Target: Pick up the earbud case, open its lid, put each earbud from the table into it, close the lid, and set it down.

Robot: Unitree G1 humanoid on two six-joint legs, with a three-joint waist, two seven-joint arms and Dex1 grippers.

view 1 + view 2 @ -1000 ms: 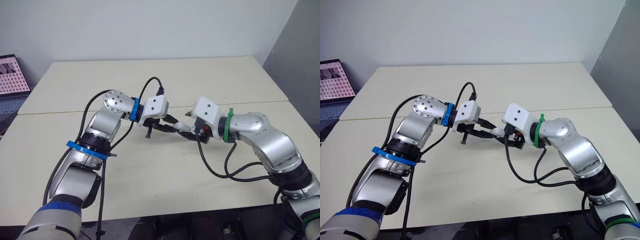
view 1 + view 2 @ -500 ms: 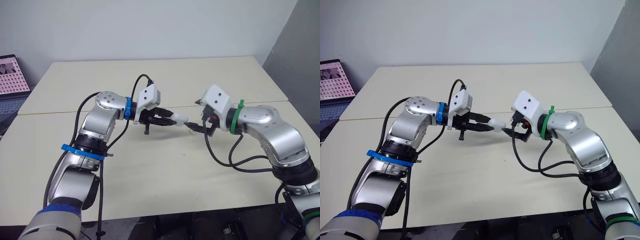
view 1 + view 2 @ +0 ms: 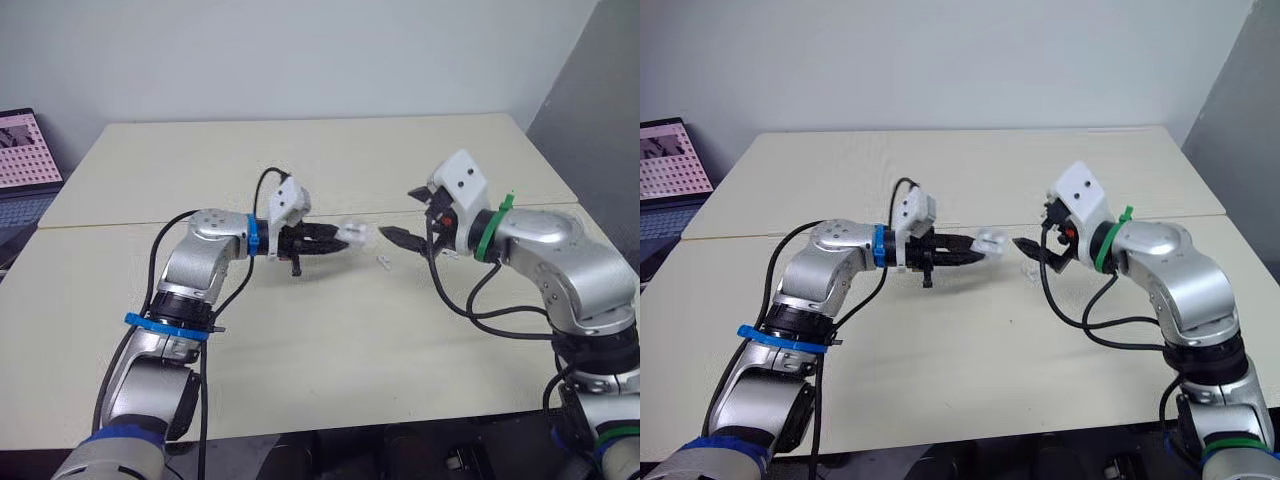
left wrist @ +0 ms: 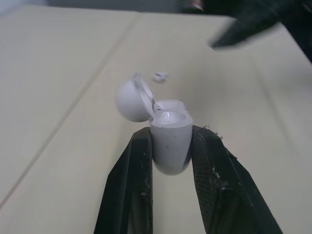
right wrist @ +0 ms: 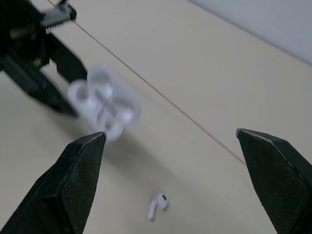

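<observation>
My left gripper [image 4: 170, 135] is shut on the lower body of the white earbud case [image 4: 168, 141], holding it above the middle of the table [image 3: 300, 330]. The case's lid [image 4: 131, 100] stands hinged open. In the left eye view the case [image 3: 353, 236] is blurred. My right gripper [image 5: 170, 136] hangs just to the right of the case [image 5: 105, 105], wide open with nothing between its fingers [image 5: 80, 170]. One white earbud [image 5: 157, 206] lies on the table under the gap between the two grippers, also seen as the earbud [image 3: 383, 262]. I cannot tell what is inside the case.
A laptop [image 3: 25, 150] stands off the table's far left corner. A seam [image 3: 120, 224] runs across the table from left to right. Both arms' black cables [image 3: 1095, 325] hang near the tabletop.
A second ago both grippers met at the case. My right gripper has since drawn back to the right, away from it. The left still holds the case, now with its lid open.
</observation>
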